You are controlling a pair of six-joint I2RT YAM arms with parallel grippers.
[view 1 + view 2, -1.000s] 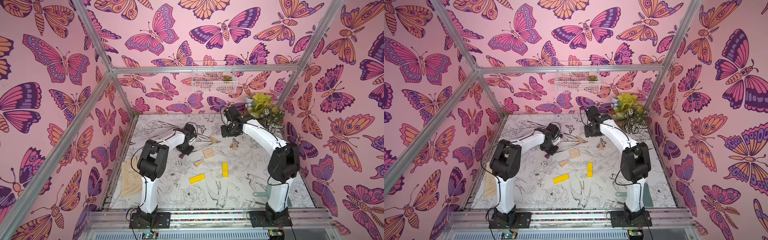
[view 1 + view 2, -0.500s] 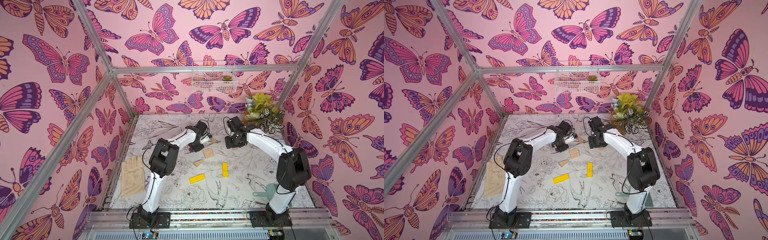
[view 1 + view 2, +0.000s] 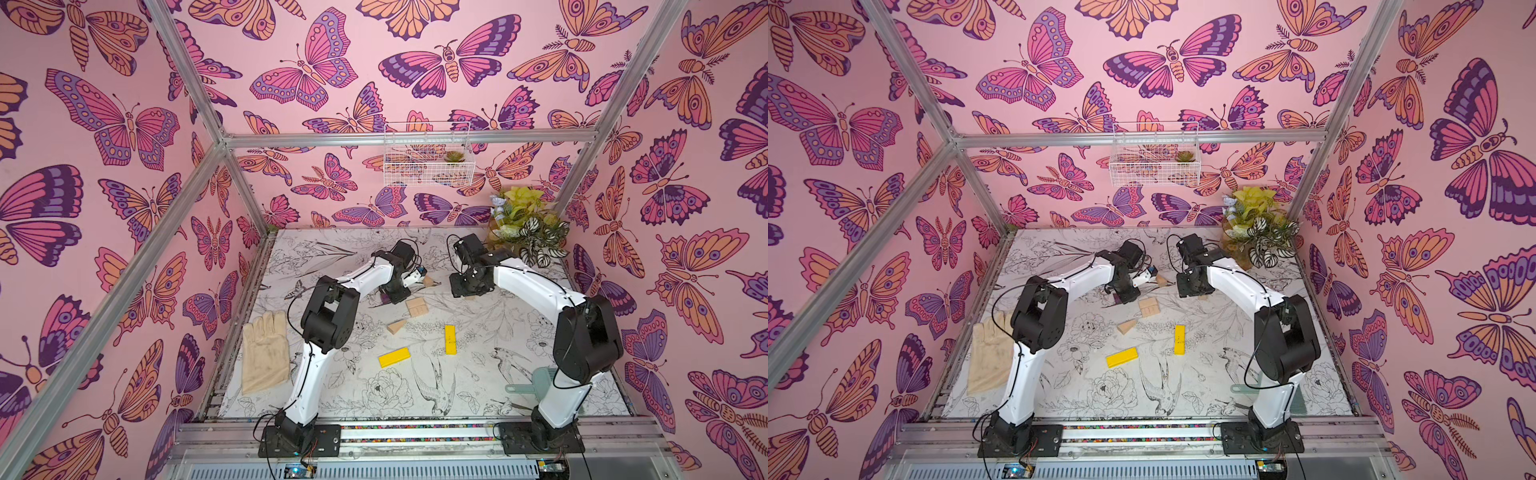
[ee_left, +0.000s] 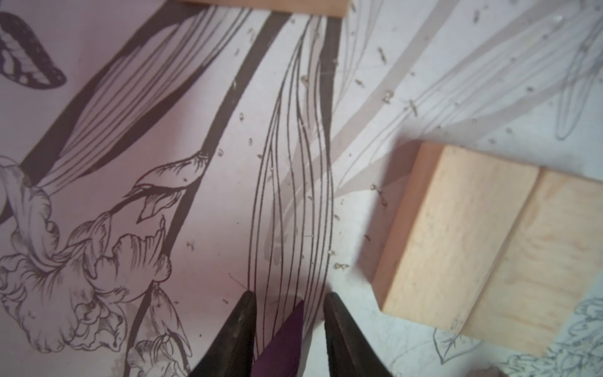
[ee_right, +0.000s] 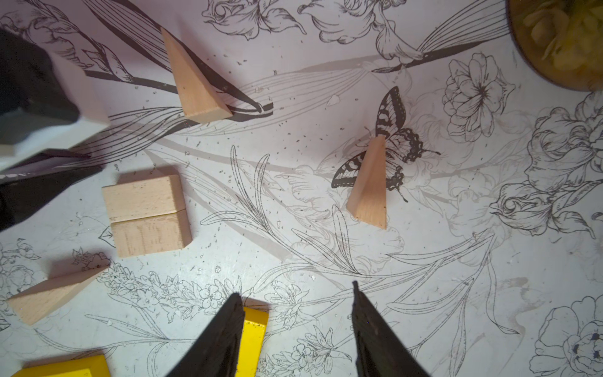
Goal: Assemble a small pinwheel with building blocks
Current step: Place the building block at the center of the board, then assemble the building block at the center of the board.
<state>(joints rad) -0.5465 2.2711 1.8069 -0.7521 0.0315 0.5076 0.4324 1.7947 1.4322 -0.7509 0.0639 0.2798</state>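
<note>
At the far left of your table [image 3: 498, 345] the beige glove [image 3: 266, 353] lies flat. Your left gripper [image 4: 288, 293] sits low with its jaws partly parted. The purple wedge [image 4: 284, 339] lies between the fingers [image 4: 235, 333] with a gap showing beside it, so nothing is clamped. Just right of that, the two tan rectangular blocks [image 5: 146, 215] touch side by side, making a square. Three tan wedges [image 5: 370, 186] lie loose around them, and the two yellow bars [image 3: 394, 357] lie apart nearer the arms' bases. Your right gripper [image 5: 295, 290] hangs with jaws well apart and empty, near one of those wedges. The teal brush [image 3: 525, 384] lies by the right arm's base.
</note>
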